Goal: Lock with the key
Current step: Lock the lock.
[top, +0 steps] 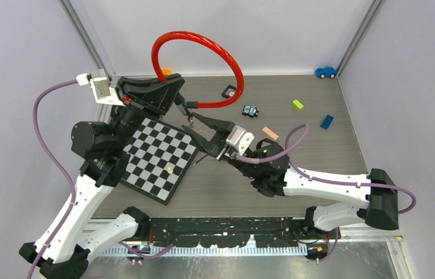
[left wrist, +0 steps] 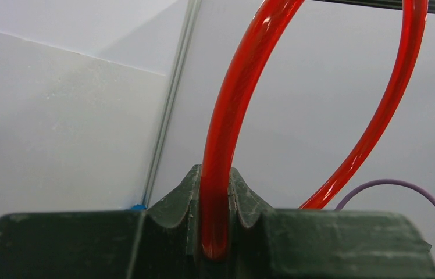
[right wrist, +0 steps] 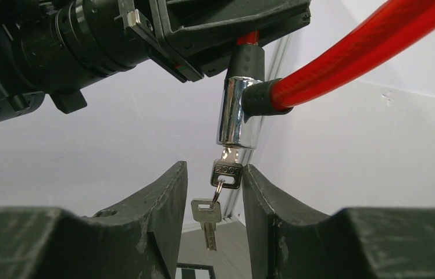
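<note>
**Item:** key [right wrist: 227, 173], small, flat metal. It was seated in the lower end of the chrome lock cylinder [right wrist: 235, 113] with its head pointing down. It hung between the spread fingers of the right hand [right wrist: 214, 170], near their tips. Whether either finger touched it could not be told.

**Attached:** spare key [right wrist: 206, 214], which dangled under it on a ring.

**Handling, as judged:** light, rigid, thin and smooth, so prone to slip or skew. It was best pinched across the flat faces of the head. The loose spare key might swing into the pinch.

**Mount:** the cylinder ended a red cable [right wrist: 349, 58], stiff but springy, so it could yield or twist with the key. The left hand [left wrist: 215, 197] was pressed together on that cable just above the cylinder, which would brace it. The loop rose beyond that hand's fingertips.

**Surroundings:** on the desk [top: 232, 192] below both hands lay:
- a chessboard [top: 157, 154], under the left hand
- a small toy car [top: 250, 110], a green block [top: 298, 104], a blue block [top: 327, 121] and a blue car [top: 325, 72], beyond the right hand and well apart from it

None of these stood in the way.
</note>
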Controlling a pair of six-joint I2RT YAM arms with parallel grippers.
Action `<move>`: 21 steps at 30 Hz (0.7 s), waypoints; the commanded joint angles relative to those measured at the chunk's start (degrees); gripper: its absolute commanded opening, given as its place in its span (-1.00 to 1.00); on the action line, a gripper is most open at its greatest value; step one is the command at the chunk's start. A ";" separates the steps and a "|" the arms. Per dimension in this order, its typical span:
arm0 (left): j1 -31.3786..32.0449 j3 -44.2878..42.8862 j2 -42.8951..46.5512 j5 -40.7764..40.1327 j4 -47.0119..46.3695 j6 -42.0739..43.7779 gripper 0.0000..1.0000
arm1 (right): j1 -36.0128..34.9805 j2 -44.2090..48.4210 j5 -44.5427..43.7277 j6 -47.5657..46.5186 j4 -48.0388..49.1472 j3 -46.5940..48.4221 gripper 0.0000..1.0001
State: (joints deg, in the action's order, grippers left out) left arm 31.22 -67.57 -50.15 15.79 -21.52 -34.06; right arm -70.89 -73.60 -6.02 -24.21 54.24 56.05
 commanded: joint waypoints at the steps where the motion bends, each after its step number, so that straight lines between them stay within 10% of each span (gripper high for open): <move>1: 0.24 -0.52 1.45 -1.46 -4.15 -0.49 -1.00 | -0.86 -0.40 -1.78 -3.18 3.36 2.57 -0.13; 21: 0.24 -0.19 1.64 -1.36 -4.32 -0.48 -1.00 | -1.71 -0.42 -2.95 -3.59 2.65 3.01 -0.88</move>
State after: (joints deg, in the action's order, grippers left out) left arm 31.22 -67.29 -49.34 15.00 -21.56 -34.00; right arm -71.96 -74.28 -8.56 -28.88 54.41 56.75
